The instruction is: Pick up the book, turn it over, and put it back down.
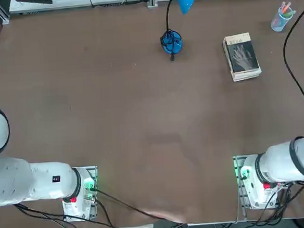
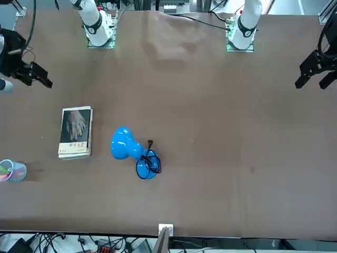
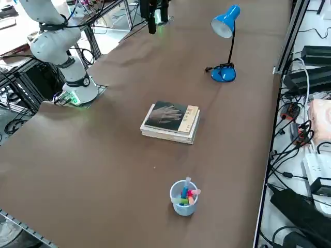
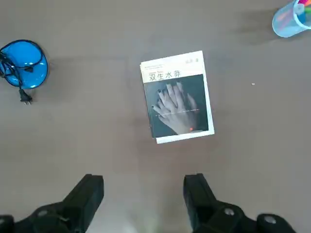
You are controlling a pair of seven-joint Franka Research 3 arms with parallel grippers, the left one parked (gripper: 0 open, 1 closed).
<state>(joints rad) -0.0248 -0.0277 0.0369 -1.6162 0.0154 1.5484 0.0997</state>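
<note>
The book lies flat on the brown table with its grey cover and pale hand picture facing up. It also shows at the far right of the table, in the front view and in the side view, where its cream page edges face the camera. My right gripper hangs high above the table, short of the book on the robot's side, open, with nothing between its fingers. The front view catches the gripper at the picture's left edge.
A blue desk lamp stands left of the book, its base trailing a black cord. A clear cup of coloured pens sits near the far right corner. The table edge and cables run close by.
</note>
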